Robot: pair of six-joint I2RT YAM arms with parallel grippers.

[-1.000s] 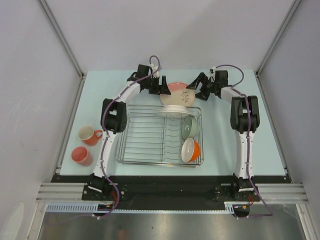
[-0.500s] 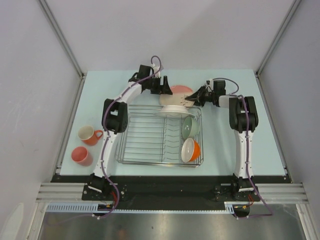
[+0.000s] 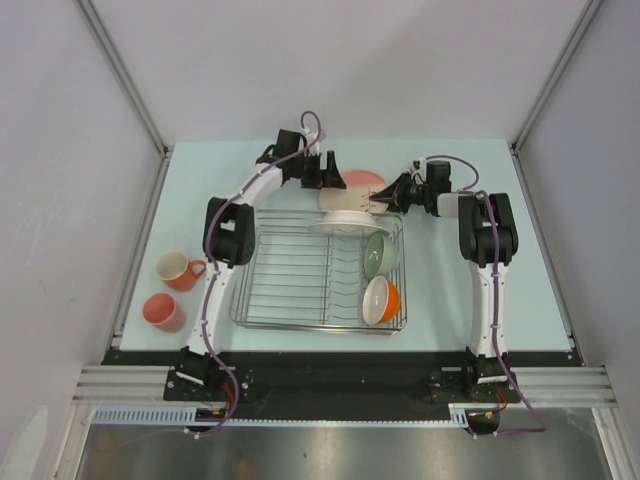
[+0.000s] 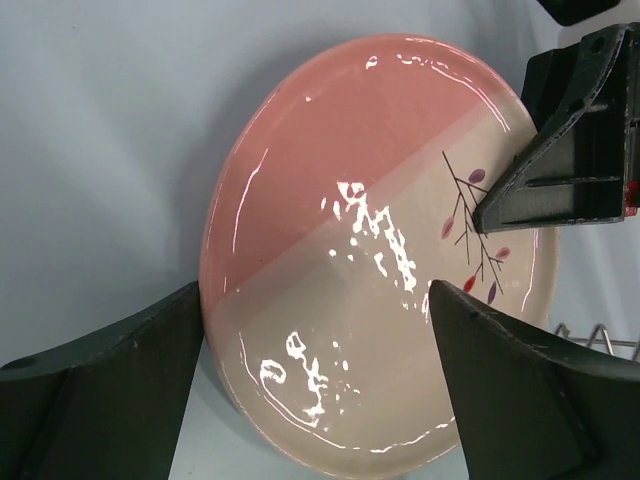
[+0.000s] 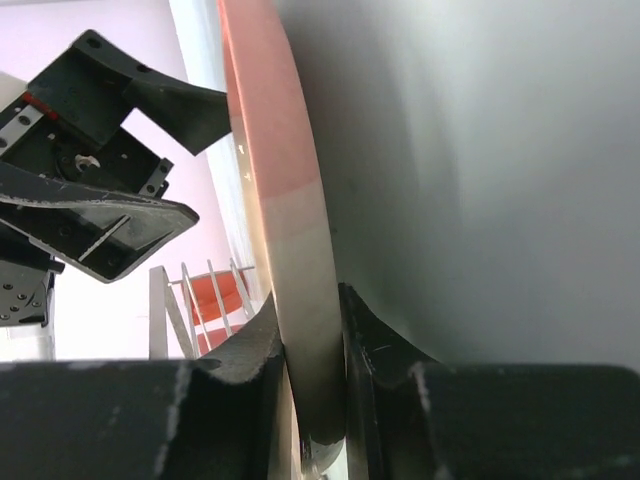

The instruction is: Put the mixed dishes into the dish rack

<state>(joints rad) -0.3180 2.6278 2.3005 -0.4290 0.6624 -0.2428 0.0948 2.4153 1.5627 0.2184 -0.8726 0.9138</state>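
The pink-and-cream plate (image 3: 352, 192) stands on edge at the far end of the dish rack (image 3: 290, 272), above a white shallow bowl (image 3: 343, 222). My right gripper (image 3: 384, 199) is shut on the plate's right rim (image 5: 290, 230). My left gripper (image 3: 326, 171) is open at the plate's left side. Its fingers (image 4: 110, 390) stand wide in front of the plate's face (image 4: 360, 250). A sage green bowl (image 3: 380, 253) and an orange-outside bowl (image 3: 381, 300) stand in the rack's right side. An orange mug (image 3: 178, 270) and a small pink cup (image 3: 163, 311) sit on the table at the left.
Both arms reach over the far edge of the rack, one on each side of the plate. The rack's left and middle tines hold nothing. Grey walls close the table in on the left, right and far sides.
The right gripper moved left onto the plate's right rim and shut on it. The left gripper's fingers spread slightly wider. The other dishes have not moved.
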